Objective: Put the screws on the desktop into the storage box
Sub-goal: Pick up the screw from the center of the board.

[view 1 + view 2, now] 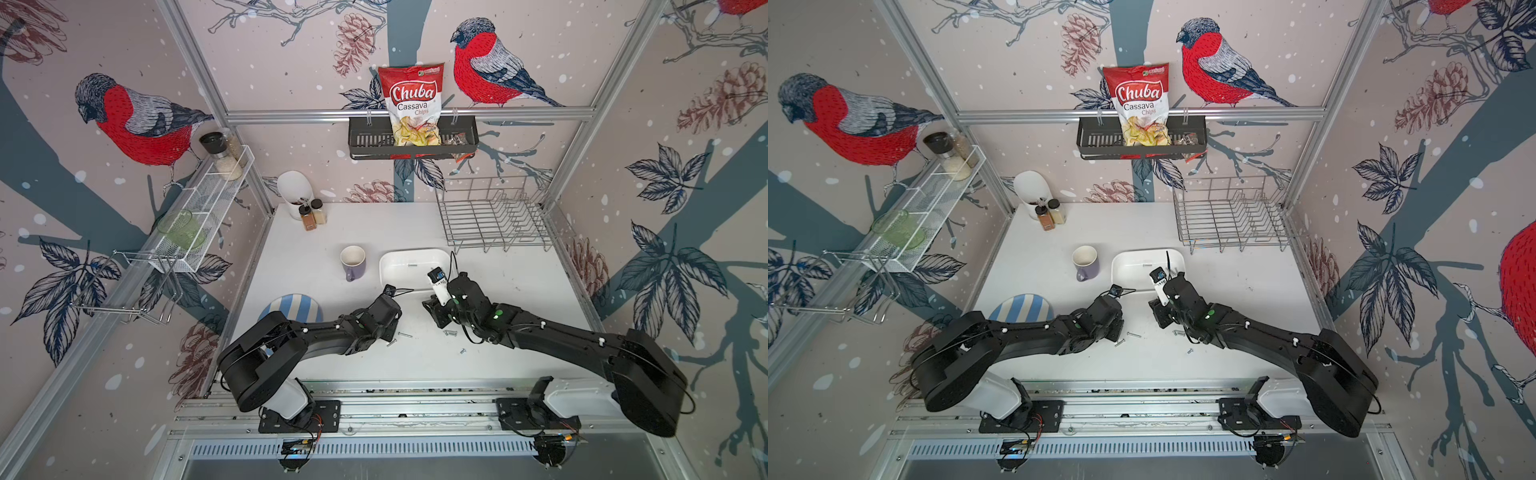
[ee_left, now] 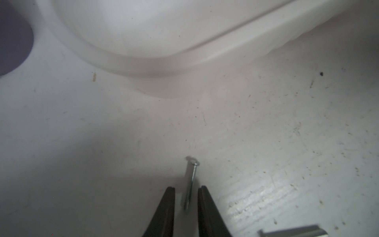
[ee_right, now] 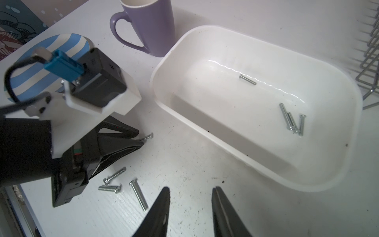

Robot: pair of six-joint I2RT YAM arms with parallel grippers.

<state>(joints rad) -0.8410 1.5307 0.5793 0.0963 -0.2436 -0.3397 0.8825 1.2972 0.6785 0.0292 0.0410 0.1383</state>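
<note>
The white storage box (image 1: 413, 253) (image 3: 155, 82) sits mid-desktop and holds several screws: one alone (image 3: 247, 79) and a small cluster (image 3: 291, 121). More screws lie loose on the white desktop (image 1: 415, 361) in front of it (image 1: 405, 334) (image 1: 449, 332) (image 3: 114, 175). My left gripper (image 2: 186, 187) (image 3: 140, 138) is low on the desktop. Its jaws stand narrowly open on either side of one lying screw (image 2: 190, 180), with a slit of desk showing on both sides. My right gripper (image 3: 190, 187) hovers open and empty over bare desktop just in front of the box.
A purple mug (image 1: 353, 262) stands left of the box. A blue-striped plate (image 1: 291, 305) lies partly under the left arm. A wire dish rack (image 1: 494, 216) fills the back right, and spice jars (image 1: 311, 216) the back left.
</note>
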